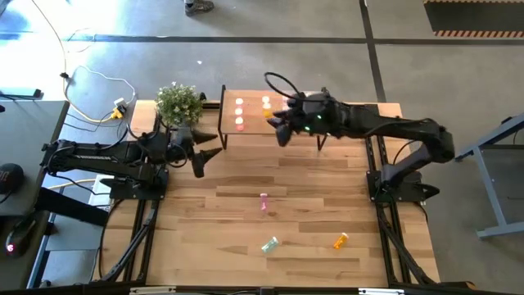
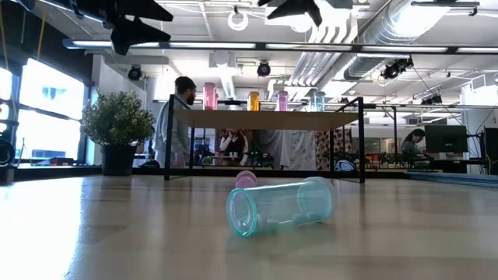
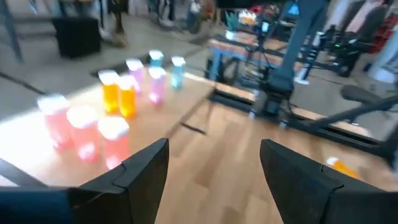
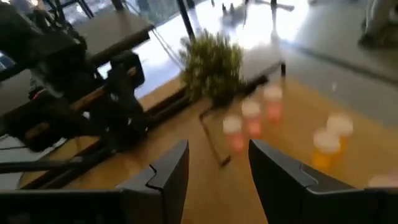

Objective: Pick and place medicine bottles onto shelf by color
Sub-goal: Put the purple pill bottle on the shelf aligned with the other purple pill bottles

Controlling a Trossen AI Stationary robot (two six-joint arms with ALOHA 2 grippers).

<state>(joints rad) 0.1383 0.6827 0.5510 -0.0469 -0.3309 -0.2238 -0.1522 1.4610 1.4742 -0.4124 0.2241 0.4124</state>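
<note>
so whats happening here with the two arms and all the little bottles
Two robot arms are sorting small medicine bottles onto a low wooden shelf by color. Several pink and orange bottles already stand on it. The right gripper hangs over the shelf with open, empty jaws. The left gripper waits open beside the shelf, near the potted plant. Three bottles still lie on the table: a pink one, a green one and an orange one.

No legible text, seemingly, anywhere.
</note>
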